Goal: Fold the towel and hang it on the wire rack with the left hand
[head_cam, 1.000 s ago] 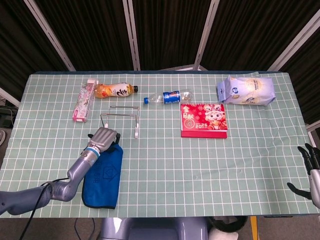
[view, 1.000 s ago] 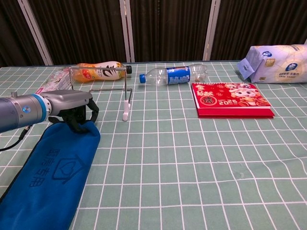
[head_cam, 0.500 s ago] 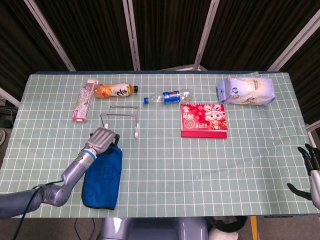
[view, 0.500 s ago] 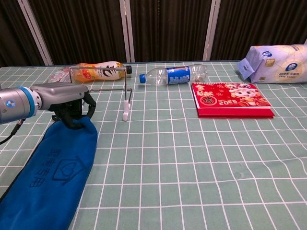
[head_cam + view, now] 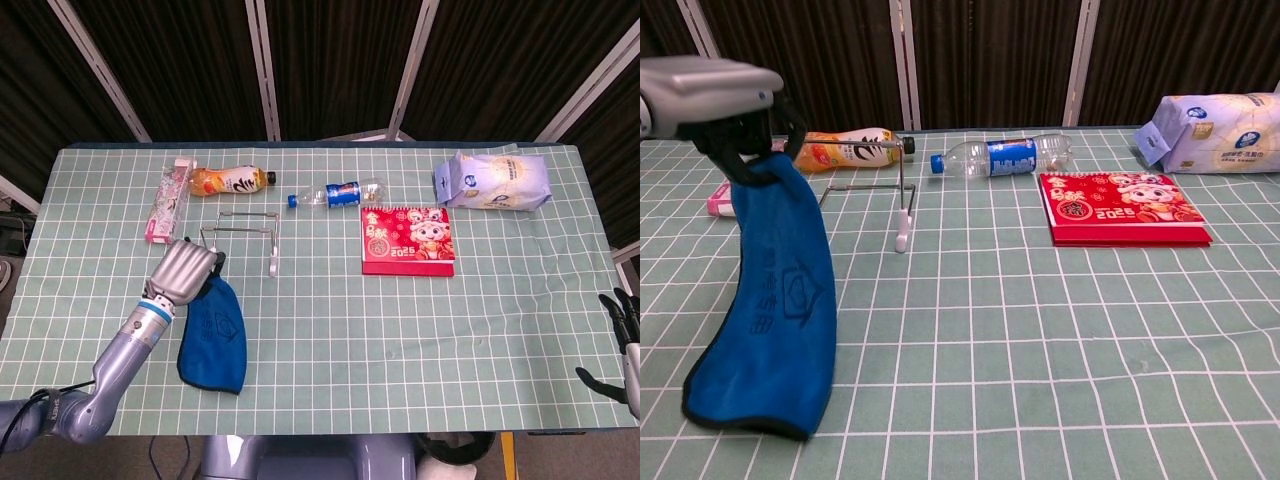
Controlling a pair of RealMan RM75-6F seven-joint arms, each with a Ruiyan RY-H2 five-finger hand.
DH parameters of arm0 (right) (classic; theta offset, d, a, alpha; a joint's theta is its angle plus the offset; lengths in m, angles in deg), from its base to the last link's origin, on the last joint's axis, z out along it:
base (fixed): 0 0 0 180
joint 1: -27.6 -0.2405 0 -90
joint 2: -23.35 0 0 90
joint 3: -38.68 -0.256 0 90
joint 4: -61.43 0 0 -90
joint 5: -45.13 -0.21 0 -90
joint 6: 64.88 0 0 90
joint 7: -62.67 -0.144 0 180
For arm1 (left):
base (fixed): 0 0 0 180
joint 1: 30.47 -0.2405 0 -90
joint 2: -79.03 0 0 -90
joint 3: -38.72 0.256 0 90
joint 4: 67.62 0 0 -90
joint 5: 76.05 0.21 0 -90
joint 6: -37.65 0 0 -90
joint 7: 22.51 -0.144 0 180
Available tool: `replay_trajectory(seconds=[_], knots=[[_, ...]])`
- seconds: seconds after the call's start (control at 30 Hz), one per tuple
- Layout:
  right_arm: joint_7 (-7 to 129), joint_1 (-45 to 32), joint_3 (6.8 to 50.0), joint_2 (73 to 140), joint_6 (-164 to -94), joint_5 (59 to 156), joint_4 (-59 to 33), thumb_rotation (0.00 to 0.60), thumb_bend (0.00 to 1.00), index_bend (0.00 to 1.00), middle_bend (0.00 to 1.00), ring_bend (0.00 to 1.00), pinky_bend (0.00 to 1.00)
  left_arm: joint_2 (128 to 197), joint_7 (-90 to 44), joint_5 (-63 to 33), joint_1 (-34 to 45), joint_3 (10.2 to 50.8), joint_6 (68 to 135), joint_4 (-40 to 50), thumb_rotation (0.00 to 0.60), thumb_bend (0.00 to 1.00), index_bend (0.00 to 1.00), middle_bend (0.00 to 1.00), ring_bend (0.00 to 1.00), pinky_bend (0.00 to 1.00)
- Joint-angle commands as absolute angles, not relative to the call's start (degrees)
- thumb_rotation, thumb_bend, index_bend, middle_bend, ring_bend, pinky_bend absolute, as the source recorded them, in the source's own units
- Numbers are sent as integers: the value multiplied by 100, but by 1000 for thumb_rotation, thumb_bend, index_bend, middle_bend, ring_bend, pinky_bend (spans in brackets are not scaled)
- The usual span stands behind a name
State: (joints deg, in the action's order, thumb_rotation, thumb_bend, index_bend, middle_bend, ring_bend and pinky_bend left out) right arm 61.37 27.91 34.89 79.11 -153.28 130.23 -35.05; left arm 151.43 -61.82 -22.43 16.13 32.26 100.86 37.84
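Note:
My left hand (image 5: 183, 271) (image 5: 725, 105) grips one end of the folded blue towel (image 5: 214, 324) (image 5: 778, 299) and holds it up off the table. The towel hangs down from the hand, its lower end trailing near the table. The wire rack (image 5: 246, 235) (image 5: 865, 190) stands just beyond and to the right of the hand, bare. My right hand (image 5: 622, 345) shows only at the right edge of the head view, off the table, fingers spread and holding nothing.
Behind the rack lie a pink box (image 5: 168, 200), an orange drink bottle (image 5: 230, 181) (image 5: 848, 149) and a clear water bottle (image 5: 338, 193) (image 5: 1002, 157). A red calendar (image 5: 407, 241) (image 5: 1122, 208) and a pale blue bag (image 5: 492, 181) (image 5: 1220, 119) sit at the right.
My left hand has risen, lifting the towel's far end off the table; the towel now hangs instead of lying flat. The right hand has not moved.

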Motion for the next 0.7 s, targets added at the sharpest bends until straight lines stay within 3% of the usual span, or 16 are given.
replay_trajectory(seconds=[0.03,0.37,0.7], knots=[[6107,2798,3492,7901,-15347,13048,-3504,600,0,80,0,0,0,14793,-6836,-2452,1656,2993,10703,4314,600,775,829,979,911,1000],[5980,2810,3462,7860,-15364,13015,-3487,600,0,81,0,0,0,14573,-7534,-2944,2194,2383,10908,4491,600,776,833,979,911,1000],[5961,2790,3433,7857,-15305,12935,-3480,600,0,124,0,0,0,14575,-7987,-3350,2719,2209,10639,4092,600,776,839,979,910,1000]])
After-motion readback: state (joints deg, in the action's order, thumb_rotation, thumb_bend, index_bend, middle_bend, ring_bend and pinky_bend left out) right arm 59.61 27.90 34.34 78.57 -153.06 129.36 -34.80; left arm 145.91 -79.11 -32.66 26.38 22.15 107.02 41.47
